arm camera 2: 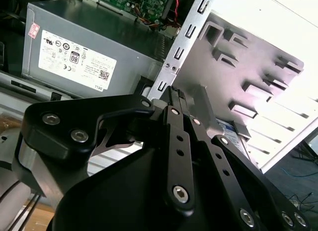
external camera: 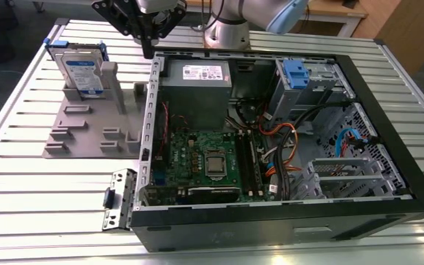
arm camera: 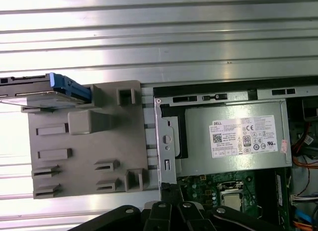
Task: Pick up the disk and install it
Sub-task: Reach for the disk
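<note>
The disk (external camera: 79,69) stands upright in a slot at the far end of a grey holder plate (external camera: 86,130), at the exterior view's left. It is a silver drive with a white-and-blue label and a blue frame. In the first wrist view the disk (arm camera: 47,92) is seen edge-on at the holder plate's (arm camera: 89,146) corner. My gripper (external camera: 147,51) hangs above the open computer case's (external camera: 388,132) wall, to the right of the disk and apart from it. Its fingers are shut with nothing between them, as the gripper (arm camera 2: 175,94) shows in the second wrist view.
The open case holds a grey power supply box (external camera: 196,83) with a white sticker, a green motherboard (external camera: 205,160), cables, and a metal drive bay with a blue tab (external camera: 295,72) at its far right. A loose metal bracket (external camera: 120,199) lies by the case. The slatted metal table (external camera: 20,182) carries everything.
</note>
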Available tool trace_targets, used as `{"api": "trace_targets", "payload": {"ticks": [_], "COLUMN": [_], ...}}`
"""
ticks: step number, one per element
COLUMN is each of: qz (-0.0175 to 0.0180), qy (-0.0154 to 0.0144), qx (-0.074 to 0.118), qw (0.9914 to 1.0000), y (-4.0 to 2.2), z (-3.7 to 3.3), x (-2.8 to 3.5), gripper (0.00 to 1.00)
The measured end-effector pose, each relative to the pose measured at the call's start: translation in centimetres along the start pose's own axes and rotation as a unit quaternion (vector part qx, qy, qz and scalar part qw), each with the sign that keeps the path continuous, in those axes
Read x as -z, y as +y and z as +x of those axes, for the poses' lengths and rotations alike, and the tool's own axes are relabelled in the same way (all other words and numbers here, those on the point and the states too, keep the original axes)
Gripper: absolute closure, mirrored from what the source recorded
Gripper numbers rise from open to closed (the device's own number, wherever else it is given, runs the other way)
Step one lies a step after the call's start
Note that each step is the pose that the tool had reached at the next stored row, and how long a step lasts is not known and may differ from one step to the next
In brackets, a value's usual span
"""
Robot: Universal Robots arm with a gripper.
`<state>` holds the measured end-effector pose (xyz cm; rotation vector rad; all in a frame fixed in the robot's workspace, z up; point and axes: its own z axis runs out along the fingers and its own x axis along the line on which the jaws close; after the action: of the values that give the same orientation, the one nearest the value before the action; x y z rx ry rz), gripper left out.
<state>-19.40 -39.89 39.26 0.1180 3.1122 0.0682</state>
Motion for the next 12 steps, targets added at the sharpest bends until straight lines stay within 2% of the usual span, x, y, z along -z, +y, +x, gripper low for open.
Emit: {"api": "trace_targets", "payload": {"ticks": [12], "qz": [0.0000], "qy": [0.0000], "qx": [0.000], "qw": [1.00000], "y": [-0.09], "z": [1.17], "x": [-0.04], "gripper": [0.90]}}
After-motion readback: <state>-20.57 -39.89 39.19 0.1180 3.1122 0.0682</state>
